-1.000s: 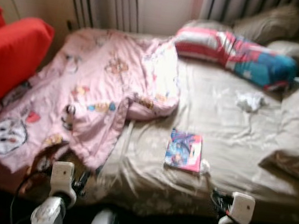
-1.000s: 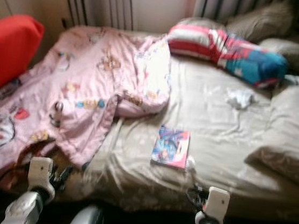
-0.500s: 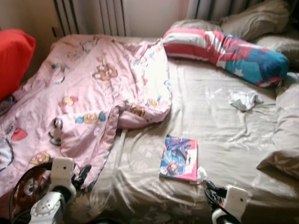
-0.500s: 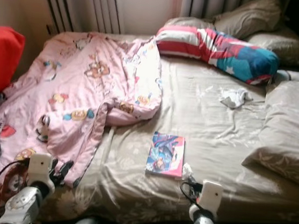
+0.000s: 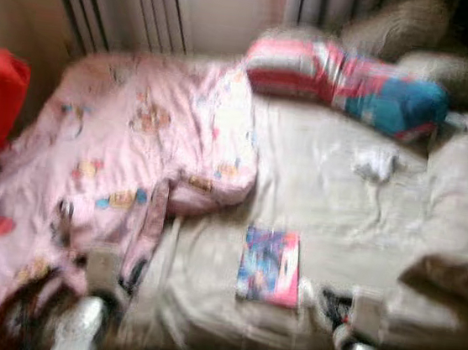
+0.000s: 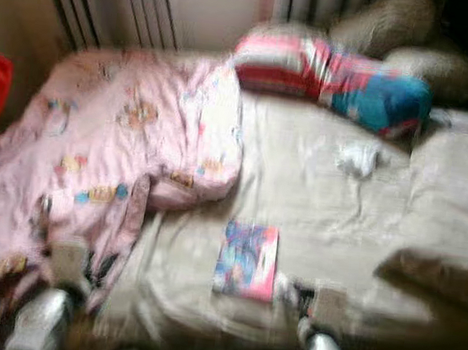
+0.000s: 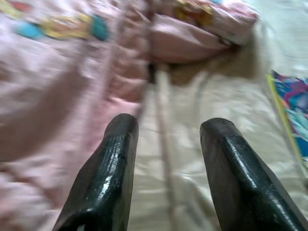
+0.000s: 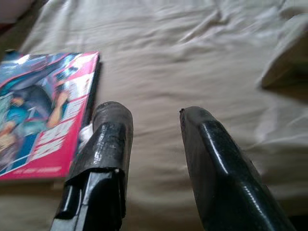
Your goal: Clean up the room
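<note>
- Pink blanket (image 5: pixel 126 154) covers the robot's-left half of the beige bed (image 5: pixel 340 212) in the blurred head views; a colourful book (image 5: pixel 270 265) lies near the front edge.
- Left wrist view: left claw (image 7: pixel 166 144) parted, empty, above the blanket's edge.
- Right wrist view: right claw (image 8: pixel 151 130) parted, empty, just beside the book.

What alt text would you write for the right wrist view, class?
The right gripper, fingers open and empty, hovers over a beige sheet. A colourful book lies flat on the sheet beside one finger; whether they touch is unclear.
</note>
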{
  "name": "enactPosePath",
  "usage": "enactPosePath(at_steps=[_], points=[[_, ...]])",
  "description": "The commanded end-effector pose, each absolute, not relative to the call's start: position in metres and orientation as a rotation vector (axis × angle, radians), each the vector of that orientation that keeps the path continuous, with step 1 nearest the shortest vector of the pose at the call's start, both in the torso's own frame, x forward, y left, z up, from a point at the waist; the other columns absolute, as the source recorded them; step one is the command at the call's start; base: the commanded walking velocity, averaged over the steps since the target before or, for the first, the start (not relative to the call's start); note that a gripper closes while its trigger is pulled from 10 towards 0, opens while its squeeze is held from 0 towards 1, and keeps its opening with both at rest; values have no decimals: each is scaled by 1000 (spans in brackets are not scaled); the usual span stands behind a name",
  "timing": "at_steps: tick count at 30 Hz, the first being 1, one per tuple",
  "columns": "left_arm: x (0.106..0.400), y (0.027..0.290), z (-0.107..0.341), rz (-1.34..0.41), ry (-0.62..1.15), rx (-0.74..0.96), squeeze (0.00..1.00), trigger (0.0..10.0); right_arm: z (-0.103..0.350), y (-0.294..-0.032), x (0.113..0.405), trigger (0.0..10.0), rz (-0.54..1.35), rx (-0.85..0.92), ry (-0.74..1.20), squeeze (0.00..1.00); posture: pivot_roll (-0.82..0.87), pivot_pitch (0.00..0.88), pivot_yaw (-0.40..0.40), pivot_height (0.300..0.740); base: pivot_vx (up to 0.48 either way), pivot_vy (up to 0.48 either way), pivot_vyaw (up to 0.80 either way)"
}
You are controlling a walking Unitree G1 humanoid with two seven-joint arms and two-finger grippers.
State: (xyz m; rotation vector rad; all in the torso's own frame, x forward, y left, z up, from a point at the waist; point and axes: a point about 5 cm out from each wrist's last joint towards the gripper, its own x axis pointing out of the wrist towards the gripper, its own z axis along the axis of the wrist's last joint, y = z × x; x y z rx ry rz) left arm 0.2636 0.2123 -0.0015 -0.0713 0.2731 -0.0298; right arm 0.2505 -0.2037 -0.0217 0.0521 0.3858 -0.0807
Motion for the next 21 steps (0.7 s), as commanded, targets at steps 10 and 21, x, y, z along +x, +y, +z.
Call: enactPosePath(at_steps=[10, 21], points=[[262, 222, 7, -24, 220, -62, 0, 10000, -15, -190, 272, 10000, -11, 75, 444, 1000, 1, 112, 39, 622, 0, 0, 0], [263, 226, 39, -47, 72, -38, 0, 10000, -9, -177, 289, 10000, 2, 87, 508, 1000, 110, 235, 50, 622, 0, 0, 0]])
